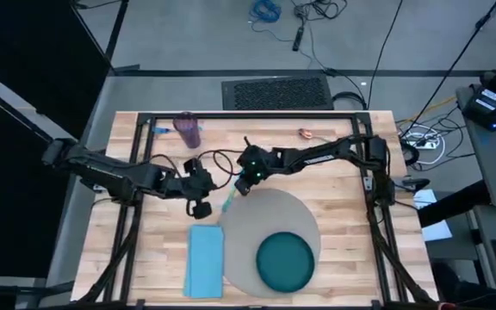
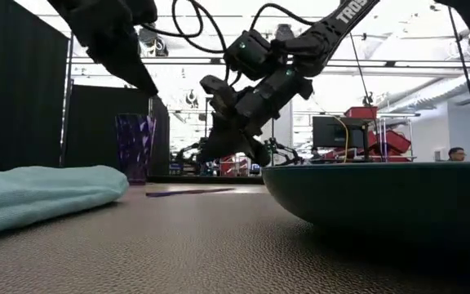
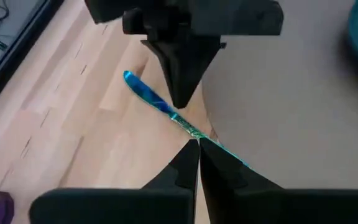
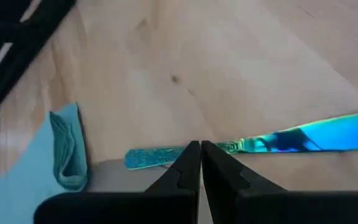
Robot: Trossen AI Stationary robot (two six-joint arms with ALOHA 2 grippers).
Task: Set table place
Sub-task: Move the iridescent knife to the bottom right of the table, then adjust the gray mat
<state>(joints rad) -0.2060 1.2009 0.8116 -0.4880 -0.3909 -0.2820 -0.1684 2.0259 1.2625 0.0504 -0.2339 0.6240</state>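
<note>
A shiny blue-green knife lies flat across the far left edge of the round grey placemat. One end is on the mat and the other on the wooden table. My right gripper is shut and points down over the knife's middle. My left gripper is also shut. It hangs to the left of the knife and higher, with nothing in it. A dark teal plate sits on the mat's near part. My right gripper's shut fingertips stand over the knife's middle, coming from above. The frames do not show whether they touch it. The knife lies flat, with nothing between the fingers.
A folded light blue napkin lies left of the placemat. A purple cup stands at the far edge, and a small reddish object lies near the far right. Bare wood shows to the right of the mat.
</note>
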